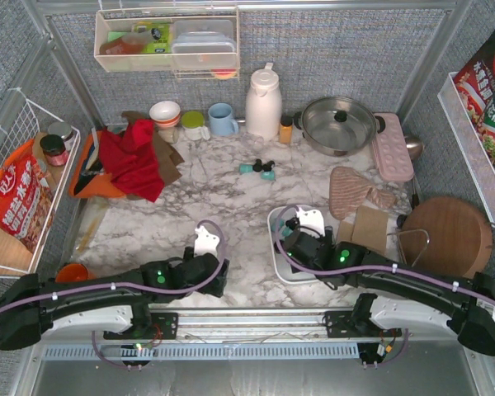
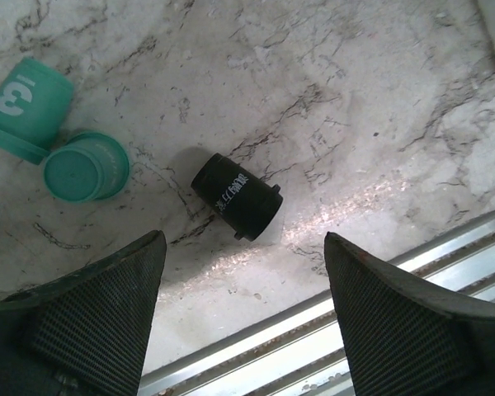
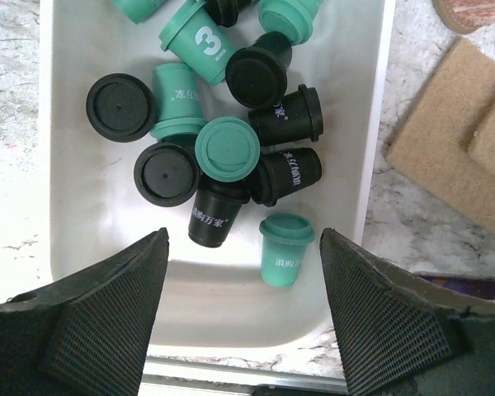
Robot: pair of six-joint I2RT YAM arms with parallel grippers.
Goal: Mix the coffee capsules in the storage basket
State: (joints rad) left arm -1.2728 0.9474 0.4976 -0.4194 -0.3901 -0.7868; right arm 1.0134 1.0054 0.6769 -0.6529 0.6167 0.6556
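Observation:
The storage basket [image 3: 74, 165], a white shallow tray, holds a jumble of several teal and black coffee capsules [image 3: 227, 148]. My right gripper [image 3: 243, 235] hangs open over the tray's near end; a teal capsule [image 3: 285, 250] lies just beyond its fingertips, untouched. From above, the right gripper [image 1: 311, 221] covers most of the basket [image 1: 274, 247]. My left gripper [image 2: 243, 247] is open and empty above the marble, with a black capsule [image 2: 235, 196] lying on its side just ahead and two teal capsules [image 2: 54, 136] to the left. More loose capsules [image 1: 256, 167] lie mid-table.
An aluminium rail [image 2: 313, 330] runs along the near table edge under the left gripper [image 1: 206, 241]. Cork coasters [image 3: 445, 140] sit right of the basket, a round wooden board [image 1: 445, 235] further right. A red cloth [image 1: 134, 158], mugs, a thermos [image 1: 263, 102] and a pot [image 1: 338, 124] line the back.

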